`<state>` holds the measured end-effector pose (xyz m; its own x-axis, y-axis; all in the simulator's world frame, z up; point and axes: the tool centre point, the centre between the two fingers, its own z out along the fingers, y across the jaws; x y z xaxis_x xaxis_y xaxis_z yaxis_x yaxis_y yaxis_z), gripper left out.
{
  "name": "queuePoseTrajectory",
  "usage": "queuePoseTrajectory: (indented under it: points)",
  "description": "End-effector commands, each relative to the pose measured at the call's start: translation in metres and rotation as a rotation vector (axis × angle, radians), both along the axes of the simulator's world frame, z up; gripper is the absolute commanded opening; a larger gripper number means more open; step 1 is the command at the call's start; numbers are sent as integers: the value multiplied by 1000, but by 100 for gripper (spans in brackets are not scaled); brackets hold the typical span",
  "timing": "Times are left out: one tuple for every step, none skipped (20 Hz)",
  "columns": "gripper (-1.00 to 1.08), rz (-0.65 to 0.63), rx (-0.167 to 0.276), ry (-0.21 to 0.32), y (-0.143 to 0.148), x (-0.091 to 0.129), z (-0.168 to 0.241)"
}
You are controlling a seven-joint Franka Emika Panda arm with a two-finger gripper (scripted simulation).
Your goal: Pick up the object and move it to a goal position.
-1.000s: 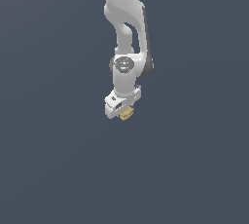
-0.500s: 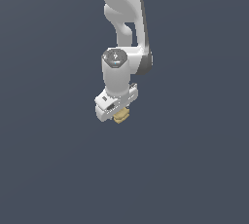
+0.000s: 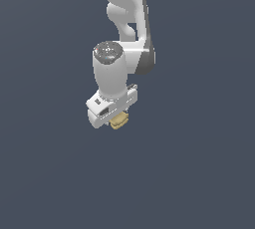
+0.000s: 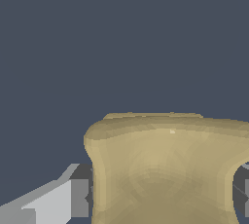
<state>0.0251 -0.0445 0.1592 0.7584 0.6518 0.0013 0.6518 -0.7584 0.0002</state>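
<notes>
The object (image 3: 119,120) is a small tan-yellow faceted lump tucked under the white arm's hand in the exterior view. My gripper (image 3: 117,119) is shut on it, and the hand body hides most of the fingers from that camera. In the wrist view the object (image 4: 163,169) fills the space between the fingers, with one grey-and-white finger (image 4: 73,197) pressed against its side and the other finger barely showing at the frame edge. The lump hangs above the plain dark surface, with no contact visible below it.
A uniform dark blue-grey background (image 3: 199,173) surrounds the arm in both views. The white arm's links (image 3: 127,29) rise above the hand to the top of the exterior view. No goal marker shows.
The arm has swung toward the exterior view's left and closer to the camera, carrying the object with it. The grip on the lump has stayed the same.
</notes>
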Motion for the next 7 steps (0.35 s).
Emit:
queuePoseTrajectory:
  points:
    - [-100,0,0,1,-2,5,5]
    - [-100,0,0,1,-3,7,7]
    - [-100,0,0,1,-4,8,8]
    - [-100,0,0,1,-4,9,9]
    - [-100,0,-1,1,-4,9,9]
    - [-100,0,-1,1,-4,10,9]
    - [-100,0,-1,1,-4,10,9]
